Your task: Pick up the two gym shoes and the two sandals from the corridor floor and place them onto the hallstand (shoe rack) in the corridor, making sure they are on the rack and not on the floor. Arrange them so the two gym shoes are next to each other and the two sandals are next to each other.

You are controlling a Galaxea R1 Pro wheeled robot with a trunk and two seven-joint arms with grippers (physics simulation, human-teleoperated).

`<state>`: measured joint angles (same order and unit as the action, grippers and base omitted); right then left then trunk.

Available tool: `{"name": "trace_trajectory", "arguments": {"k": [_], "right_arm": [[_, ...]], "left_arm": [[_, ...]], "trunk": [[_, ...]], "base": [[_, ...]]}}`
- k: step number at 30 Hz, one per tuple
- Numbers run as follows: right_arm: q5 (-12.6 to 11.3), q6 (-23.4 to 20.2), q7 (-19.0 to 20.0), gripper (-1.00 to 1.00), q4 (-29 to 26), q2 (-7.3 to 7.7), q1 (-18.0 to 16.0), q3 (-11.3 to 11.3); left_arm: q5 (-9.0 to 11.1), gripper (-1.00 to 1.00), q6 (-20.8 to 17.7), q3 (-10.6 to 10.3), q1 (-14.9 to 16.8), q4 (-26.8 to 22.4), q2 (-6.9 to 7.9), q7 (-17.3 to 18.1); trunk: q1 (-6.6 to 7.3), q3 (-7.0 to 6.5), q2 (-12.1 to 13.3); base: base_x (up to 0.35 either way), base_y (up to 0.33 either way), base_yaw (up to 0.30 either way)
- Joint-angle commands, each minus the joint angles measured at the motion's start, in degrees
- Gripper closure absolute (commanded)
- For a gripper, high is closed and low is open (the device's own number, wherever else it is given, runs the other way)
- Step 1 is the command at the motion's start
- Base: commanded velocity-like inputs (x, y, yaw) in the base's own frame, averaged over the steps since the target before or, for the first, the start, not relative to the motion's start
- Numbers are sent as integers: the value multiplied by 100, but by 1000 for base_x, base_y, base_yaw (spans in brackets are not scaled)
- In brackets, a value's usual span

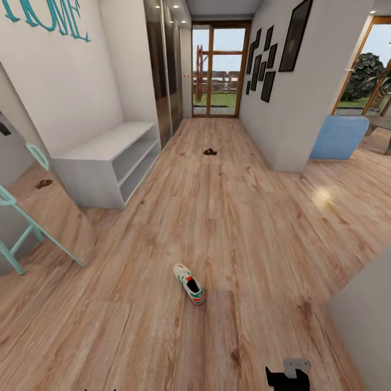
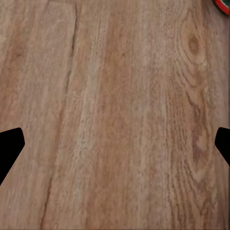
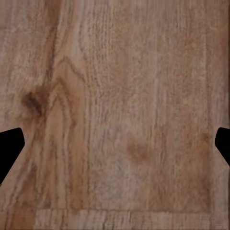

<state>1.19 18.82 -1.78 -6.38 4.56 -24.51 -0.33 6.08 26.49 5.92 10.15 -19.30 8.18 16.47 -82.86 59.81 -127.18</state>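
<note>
I see one cream-white sneaker with green stripes [image 1: 189, 283] lying near me on the light brown wood-plank floor [image 1: 228, 217]; a small brown sandal [image 1: 210, 152] lies far down the corridor. Both my grippers, left [image 2: 115, 146] and right [image 3: 115, 146], hang spread wide over bare planks, holding nothing; a pale-grey two-shelf bench [image 1: 108, 163] stands far left.

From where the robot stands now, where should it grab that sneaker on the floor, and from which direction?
Probably from straight above, gripping the gym shoe across its narrow middle, at the laces. It lies flat on its sole on the corridor floor, opening up, heel towards the robot and toe pointing away to the left, so the fingers should straddle its two long sides. Both grippers look open: left gripper, right gripper.
</note>
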Motion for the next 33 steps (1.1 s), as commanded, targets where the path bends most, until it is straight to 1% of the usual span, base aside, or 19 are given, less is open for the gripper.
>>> {"name": "trace_trajectory", "arguments": {"k": [1,10,33], "right_arm": [[13,17,-15,-100,5,-2,-3,-2],[-1,16,-31,-100,-3,-39,-2,2],[-5,8,-41,-100,-4,-51,-7,0]], "left_arm": [[60,-100,-2,18,3,5,0,58],[60,-100,-4,16,2,5,0,58],[60,-100,-4,23,4,5,0,58]], "trunk": [[-2,5,-1],[-2,5,-1],[-2,5,-1]], "base": [[313,-125,0],[311,-128,0],[290,-152,0]]}}
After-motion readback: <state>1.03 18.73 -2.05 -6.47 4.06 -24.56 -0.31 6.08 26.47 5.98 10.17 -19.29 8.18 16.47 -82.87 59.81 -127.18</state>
